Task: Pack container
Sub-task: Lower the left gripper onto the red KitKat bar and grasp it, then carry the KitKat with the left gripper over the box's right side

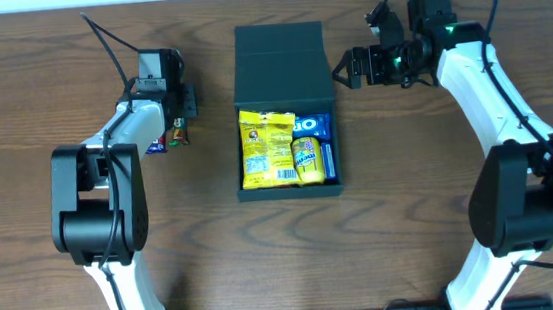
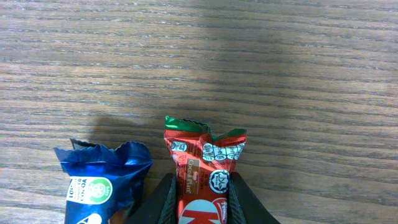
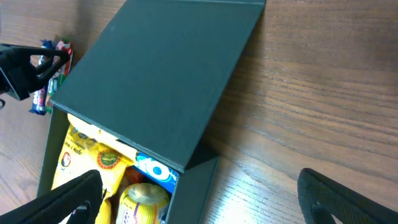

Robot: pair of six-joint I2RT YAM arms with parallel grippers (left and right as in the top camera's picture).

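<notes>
The dark teal container point(image 1: 291, 189) sits at the table's middle with its flap lid point(image 1: 279, 62) raised. It holds yellow snack packets point(image 1: 268, 148) and a blue packet point(image 1: 312, 126). It also shows in the right wrist view point(image 3: 158, 81). My left gripper point(image 1: 181, 131) is shut on a red and green Coco Fun packet left of the container. A blue packet point(image 2: 102, 183) lies just beside the red and green one. My right gripper point(image 1: 344, 70) is open and empty, at the container's right side by the lid; its fingers show in the right wrist view point(image 3: 199, 199).
The wooden table point(image 1: 442, 211) extends all round the container. The left gripper and its packets show far off in the right wrist view point(image 3: 43, 74).
</notes>
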